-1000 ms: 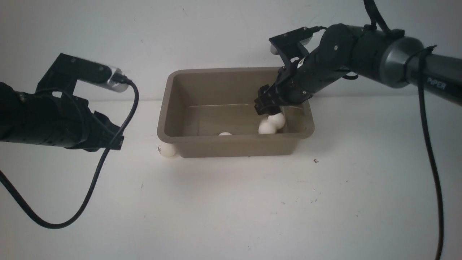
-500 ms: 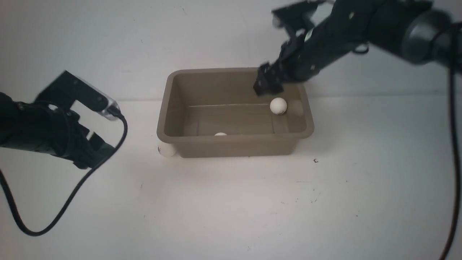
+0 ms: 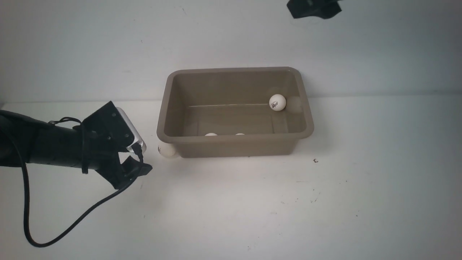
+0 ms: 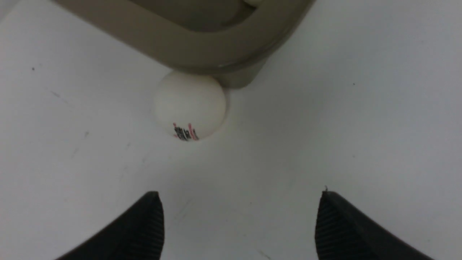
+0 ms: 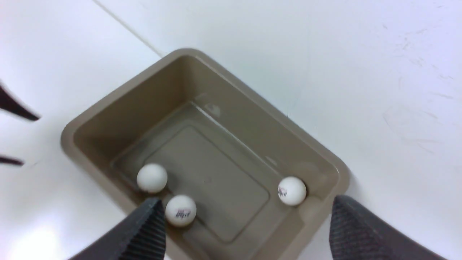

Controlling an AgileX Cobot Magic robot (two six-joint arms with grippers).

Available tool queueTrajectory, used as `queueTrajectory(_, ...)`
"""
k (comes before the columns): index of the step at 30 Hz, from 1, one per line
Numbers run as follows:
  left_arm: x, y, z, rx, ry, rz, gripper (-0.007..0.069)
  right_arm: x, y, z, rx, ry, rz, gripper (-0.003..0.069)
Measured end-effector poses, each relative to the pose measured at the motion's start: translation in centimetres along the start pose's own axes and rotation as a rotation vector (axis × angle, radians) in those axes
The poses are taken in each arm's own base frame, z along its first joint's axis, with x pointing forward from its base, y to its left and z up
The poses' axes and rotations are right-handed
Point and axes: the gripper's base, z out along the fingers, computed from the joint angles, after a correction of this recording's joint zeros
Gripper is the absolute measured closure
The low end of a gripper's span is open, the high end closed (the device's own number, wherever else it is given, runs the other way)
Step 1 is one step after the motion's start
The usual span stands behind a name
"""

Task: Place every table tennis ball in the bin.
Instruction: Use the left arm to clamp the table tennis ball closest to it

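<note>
A taupe rectangular plastic bin (image 3: 234, 146) with a flared rim stands on the white surface (image 3: 252, 209). Three small white table tennis balls lie inside it. The far ball (image 3: 277, 102), with a dark logo, sits by the far right corner. Of the two near balls (image 5: 152, 177), the front view shows only the tops, as the bin's near wall hides the rest.

The fourth ball (image 4: 189, 104) lies outside on the surface, touching the bin's near left corner and partly tucked under the rim. The left tool (image 4: 240, 216) hovers near it, fingers spread and empty. The right tool (image 5: 247, 220), also spread and empty, hangs high over the bin. The front view cuts it off at the top edge.
</note>
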Motion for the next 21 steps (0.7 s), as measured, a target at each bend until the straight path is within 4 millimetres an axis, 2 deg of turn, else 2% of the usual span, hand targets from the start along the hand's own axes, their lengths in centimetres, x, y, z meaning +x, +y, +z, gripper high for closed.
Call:
queueTrajectory(2, 0.0, 0.1, 0.4, -0.009, -0.023, 0.013, 0.0121, -0.2, 0.2, -1.6, 0.006, -0.009, -0.008, 0.0105)
queueTrajectory(6, 0.1, 0.3, 0.8, -0.019, -0.045, 0.017, 0.0121, -0.5, 0.4, -3.0, 0.015, -0.033, -0.015, 0.0105)
queueTrajectory(21, -0.3, 3.1, 3.8, -0.036, -0.112, 0.001, 0.0121, -0.2, 0.7, -3.4, -0.014, -0.003, 0.01, 0.0105)
